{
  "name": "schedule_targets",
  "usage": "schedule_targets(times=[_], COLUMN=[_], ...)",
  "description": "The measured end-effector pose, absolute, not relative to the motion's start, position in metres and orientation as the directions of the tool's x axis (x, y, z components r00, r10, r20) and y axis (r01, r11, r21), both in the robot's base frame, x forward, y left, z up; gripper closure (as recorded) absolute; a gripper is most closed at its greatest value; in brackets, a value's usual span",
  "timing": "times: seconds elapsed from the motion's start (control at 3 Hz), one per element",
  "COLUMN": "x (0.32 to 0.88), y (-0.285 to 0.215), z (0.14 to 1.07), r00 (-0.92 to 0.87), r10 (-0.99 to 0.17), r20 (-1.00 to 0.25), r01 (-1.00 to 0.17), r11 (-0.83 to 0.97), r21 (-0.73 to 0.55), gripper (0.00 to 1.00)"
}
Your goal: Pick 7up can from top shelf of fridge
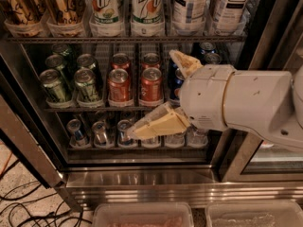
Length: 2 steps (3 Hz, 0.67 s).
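Note:
Two 7up cans [105, 8] [147, 7], white with green lettering, stand side by side in clear cup trays on the top shelf [71, 39] of the fridge [142, 181]. My gripper [150, 94] is open, with cream fingers spread wide. The upper fingertip [182, 60] is just under the top shelf's front bar. The lower fingertip [151, 126] is in front of the bottom rack. The gripper is below the 7up cans and a little to their right, in front of the blue cans, and holds nothing.
Tall white tea cans [189, 6] stand right of the 7up cans, gold-brown cans [61, 6] to their left. The middle rack holds green [87, 84], red [119, 85] and blue cans. Clear bins [142, 215] sit below. Cables [23, 207] lie on the floor at left.

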State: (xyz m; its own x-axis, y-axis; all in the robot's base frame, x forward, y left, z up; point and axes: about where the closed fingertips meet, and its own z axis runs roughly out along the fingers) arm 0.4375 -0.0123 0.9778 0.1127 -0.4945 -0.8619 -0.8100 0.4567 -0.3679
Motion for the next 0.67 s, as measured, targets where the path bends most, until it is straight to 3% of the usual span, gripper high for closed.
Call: schedule_targets(times=[0.67], x=[0.472], y=[0.021], z=[0.998], r00=[0.204], r10=[-0.42], r20=[-0.884], r01=[-0.778], r11=[0.479], r21=[-0.407], gripper=[0.0])
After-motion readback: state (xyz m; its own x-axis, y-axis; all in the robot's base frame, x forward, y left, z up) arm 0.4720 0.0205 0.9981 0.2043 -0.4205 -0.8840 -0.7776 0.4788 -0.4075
